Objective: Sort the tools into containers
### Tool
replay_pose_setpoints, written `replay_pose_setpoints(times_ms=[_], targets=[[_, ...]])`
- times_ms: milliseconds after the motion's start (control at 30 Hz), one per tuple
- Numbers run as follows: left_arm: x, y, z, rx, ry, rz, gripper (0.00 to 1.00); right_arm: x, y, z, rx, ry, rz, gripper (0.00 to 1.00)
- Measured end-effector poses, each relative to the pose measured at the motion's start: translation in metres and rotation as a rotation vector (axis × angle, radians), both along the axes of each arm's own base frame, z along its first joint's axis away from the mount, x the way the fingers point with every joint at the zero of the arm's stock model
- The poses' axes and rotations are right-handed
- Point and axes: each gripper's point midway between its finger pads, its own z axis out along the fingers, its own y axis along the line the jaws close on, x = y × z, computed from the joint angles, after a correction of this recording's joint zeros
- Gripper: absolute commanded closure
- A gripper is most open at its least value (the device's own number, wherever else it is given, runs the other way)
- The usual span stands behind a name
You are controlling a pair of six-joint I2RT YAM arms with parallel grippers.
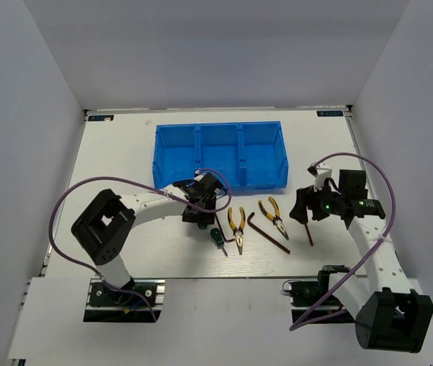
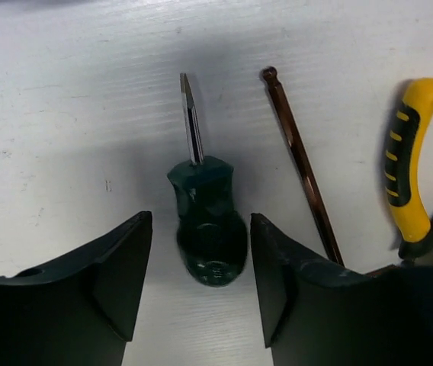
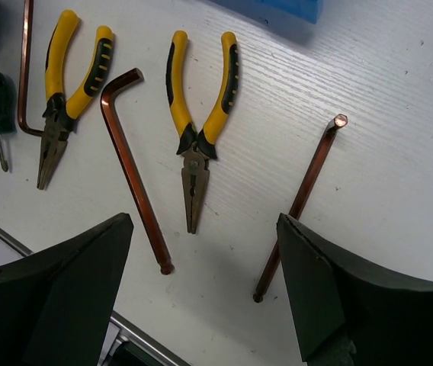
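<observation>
You have the left gripper [image 2: 200,252] spread either side of a stubby dark-green screwdriver [image 2: 207,229] lying on the white table [image 2: 64,114], the right gripper [image 3: 203,229] spread over yellow pliers [image 3: 195,145] and brown hex keys [image 3: 133,171], blue bin [image 1: 262,181] beyond, amid grey walls [image 1: 18,114].

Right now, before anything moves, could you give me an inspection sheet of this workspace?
Surface: white table.
Job's things: blue bin, no tools visible inside; two pliers, three hex keys and two green screwdrivers on the table.
Clutter: nothing seen.
Grippers: left gripper open astride one screwdriver; right gripper open, holding nothing.
Cables: two purple cables, looping free.
Surroundings: plain pale walls.
</observation>
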Motion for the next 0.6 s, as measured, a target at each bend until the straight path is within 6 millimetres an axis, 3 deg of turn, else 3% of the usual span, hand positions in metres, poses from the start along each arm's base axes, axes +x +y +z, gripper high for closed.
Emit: replay_pose_setpoints(times_ms=[167, 300, 367, 467, 600], targets=[[0.001, 0.002, -0.004, 0.007, -0.018, 0.018, 0.76, -0.003, 0.009, 0.003, 0.034, -0.006, 0.05, 0.24], [0.0, 0.002, -0.002, 0.003, -0.023, 0.02, 0.92, -0.014, 0.033, 0.007, 0.092, 0.017, 0.186, 0.27], [-0.002, 0.001, 0.005, -0.006, -0.031, 0.016, 0.94, -0.021, 0.048, 0.01, 0.112, 0.028, 0.276, 0.27], [0.001, 0.002, 0.036, -0.053, -0.089, 0.022, 0.95, -0.031, 0.07, 0.013, 0.114, 0.025, 0.406, 0.27], [0.03, 0.003, 0.117, -0.15, -0.268, 0.059, 0.95, -0.047, 0.097, 0.006, 0.077, 0.047, 0.55, 0.28]])
